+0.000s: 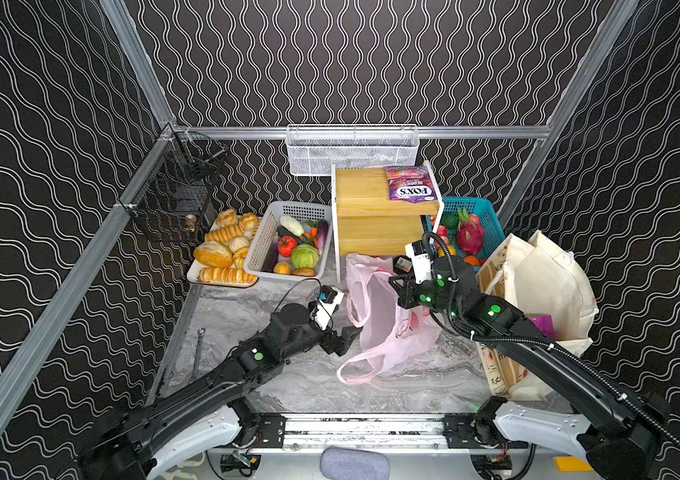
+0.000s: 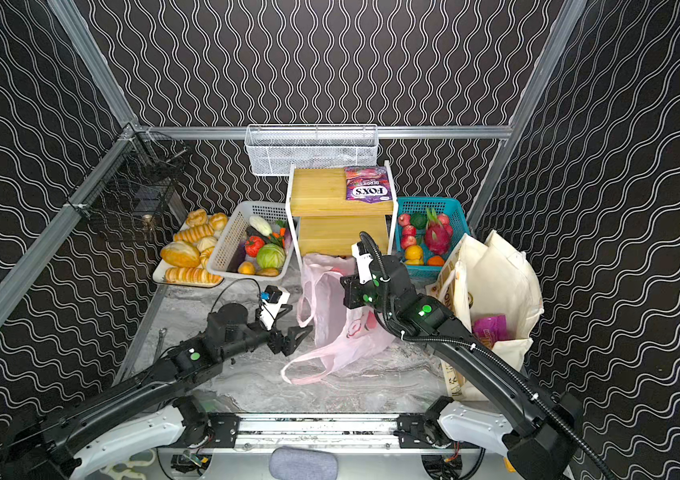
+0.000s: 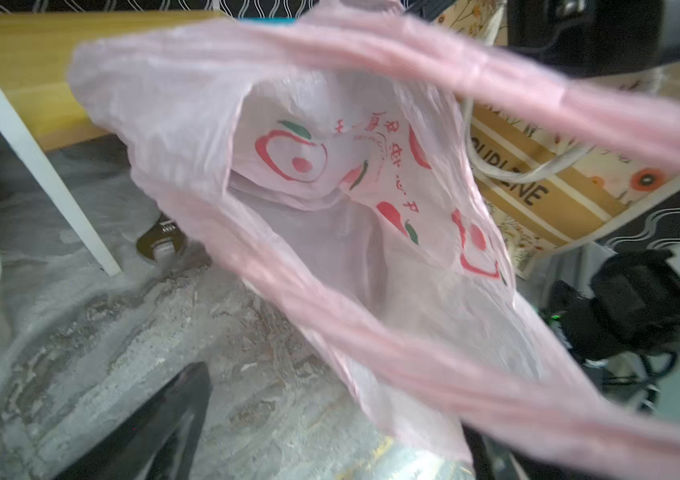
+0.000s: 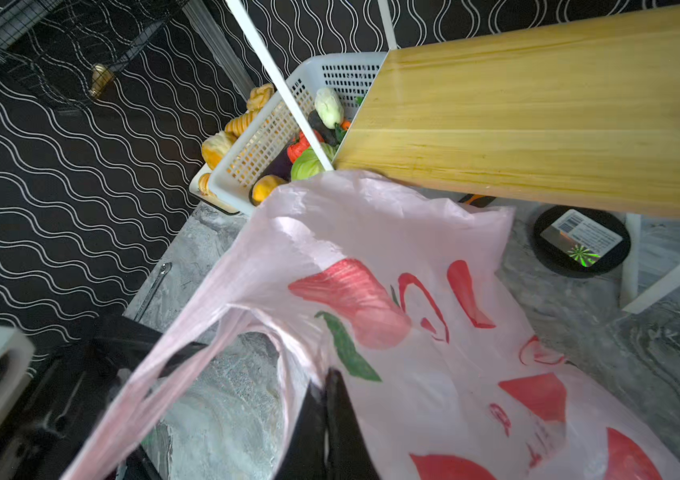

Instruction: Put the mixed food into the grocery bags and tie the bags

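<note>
The pink plastic bag (image 1: 375, 316) (image 2: 330, 320) stands open on the marble table, one loop handle trailing toward the front. My right gripper (image 1: 397, 291) (image 4: 327, 376) is shut on its upper rim and holds it up. My left gripper (image 1: 348, 340) (image 3: 338, 432) hangs open just left of the bag's mouth (image 3: 330, 232), holding nothing. The cream canvas tote (image 1: 537, 282) stands at the right with a purple packet (image 1: 542, 324) inside. A purple FOX'S packet (image 1: 413, 187) lies on the wooden shelf. A cabbage (image 1: 304, 256) and a red vegetable (image 1: 287, 246) sit in the white basket (image 1: 265, 245).
A bread tray (image 1: 221, 253) lies left of the white basket. A teal basket (image 1: 471, 205) of fruit stands behind the tote. The wooden shelf (image 1: 371, 199) rises right behind the pink bag. A metal wrench (image 1: 199, 345) lies on the table's left side.
</note>
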`<action>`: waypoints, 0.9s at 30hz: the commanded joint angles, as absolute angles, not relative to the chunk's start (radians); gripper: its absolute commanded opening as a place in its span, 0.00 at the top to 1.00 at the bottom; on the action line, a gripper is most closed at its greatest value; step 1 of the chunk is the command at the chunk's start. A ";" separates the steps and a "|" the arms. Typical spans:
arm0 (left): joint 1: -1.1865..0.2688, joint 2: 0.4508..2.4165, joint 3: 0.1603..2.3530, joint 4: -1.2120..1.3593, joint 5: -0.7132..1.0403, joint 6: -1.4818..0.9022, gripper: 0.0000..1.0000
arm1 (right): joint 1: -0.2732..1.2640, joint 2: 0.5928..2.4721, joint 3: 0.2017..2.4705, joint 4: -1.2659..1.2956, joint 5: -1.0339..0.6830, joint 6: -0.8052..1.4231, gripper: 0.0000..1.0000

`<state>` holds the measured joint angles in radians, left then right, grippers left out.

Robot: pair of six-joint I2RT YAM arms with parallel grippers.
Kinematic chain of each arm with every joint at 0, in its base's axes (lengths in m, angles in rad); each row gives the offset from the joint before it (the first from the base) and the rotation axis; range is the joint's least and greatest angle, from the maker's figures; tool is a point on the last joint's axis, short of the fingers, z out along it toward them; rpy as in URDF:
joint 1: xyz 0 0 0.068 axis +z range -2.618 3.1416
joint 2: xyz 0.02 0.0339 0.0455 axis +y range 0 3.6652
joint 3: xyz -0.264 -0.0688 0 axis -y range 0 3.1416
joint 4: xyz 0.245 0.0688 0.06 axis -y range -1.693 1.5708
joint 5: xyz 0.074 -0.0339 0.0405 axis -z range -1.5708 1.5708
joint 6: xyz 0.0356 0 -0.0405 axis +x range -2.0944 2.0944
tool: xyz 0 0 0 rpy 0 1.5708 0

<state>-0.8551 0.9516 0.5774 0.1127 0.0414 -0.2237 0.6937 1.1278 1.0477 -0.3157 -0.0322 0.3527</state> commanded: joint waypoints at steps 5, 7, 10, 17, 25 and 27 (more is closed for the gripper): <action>-0.892 1.119 0.617 0.394 -0.353 -0.218 0.08 | 0.693 1.105 1.036 -0.292 -0.112 0.360 1.00; -0.891 1.134 0.612 0.448 -0.383 -0.205 0.07 | 0.693 1.097 1.032 -0.311 -0.123 0.354 1.00; -0.892 1.140 0.620 0.488 -0.352 -0.193 0.17 | 0.693 1.091 1.029 -0.337 -0.149 0.335 1.00; -0.891 1.127 0.648 0.475 -0.229 -0.154 0.57 | 0.693 1.101 1.019 -0.396 -0.166 0.291 1.00; -0.892 1.126 0.800 0.242 -0.170 -0.144 1.00 | 0.695 1.154 1.126 -0.586 -0.019 0.414 0.81; -0.892 1.124 0.818 0.233 -0.145 -0.178 1.00 | 0.708 1.191 1.173 -0.653 -0.068 0.434 0.76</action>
<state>-0.8921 1.1305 0.7944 0.2871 -0.1921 -0.1516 0.6952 1.1633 1.1297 -0.5228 -0.0784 0.3668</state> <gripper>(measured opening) 0.076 0.224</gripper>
